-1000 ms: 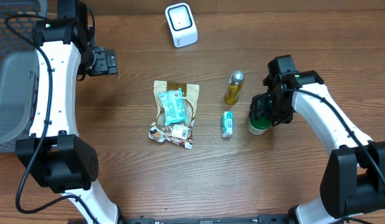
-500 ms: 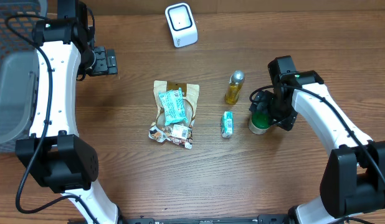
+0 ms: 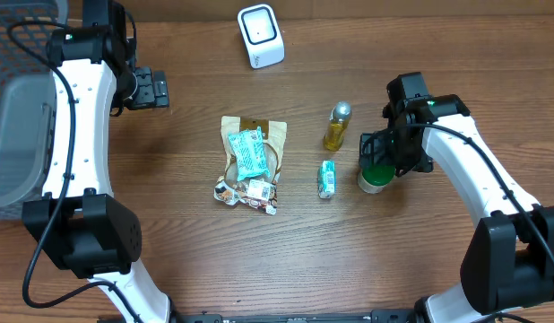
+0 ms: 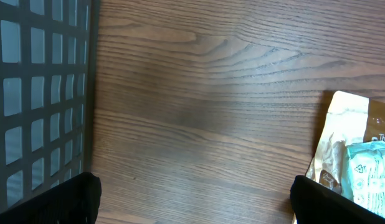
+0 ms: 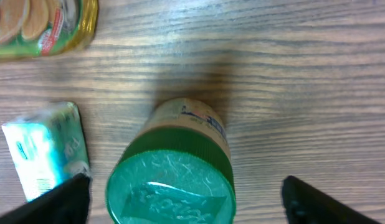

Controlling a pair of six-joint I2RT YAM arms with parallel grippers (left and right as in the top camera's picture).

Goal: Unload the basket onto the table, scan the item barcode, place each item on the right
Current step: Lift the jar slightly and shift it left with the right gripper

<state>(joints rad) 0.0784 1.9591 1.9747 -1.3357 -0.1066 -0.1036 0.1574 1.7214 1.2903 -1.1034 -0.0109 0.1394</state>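
Observation:
A jar with a green lid [image 3: 373, 178] [image 5: 171, 183] stands upright on the table right of centre. My right gripper [image 3: 381, 154] [image 5: 183, 202] hangs over it, open. Its fingers [image 5: 61, 199] stand either side of the lid with a gap on each side. The white scanner [image 3: 260, 36] sits at the back centre. My left gripper [image 3: 154, 88] [image 4: 192, 202] is open over bare wood at the back left, with nothing between its fingers [image 4: 52, 199].
A yellow bottle [image 3: 337, 126] [image 5: 37, 25] and a small teal carton [image 3: 327, 178] [image 5: 46, 149] lie just left of the jar. A pile of snack pouches [image 3: 251, 163] [image 4: 357, 155] is at centre. A dark mesh basket [image 3: 17, 108] [image 4: 37, 93] fills the left edge.
My right gripper has opened, letting go of the green-lidded jar, which stays standing on the table. The left arm has not moved.

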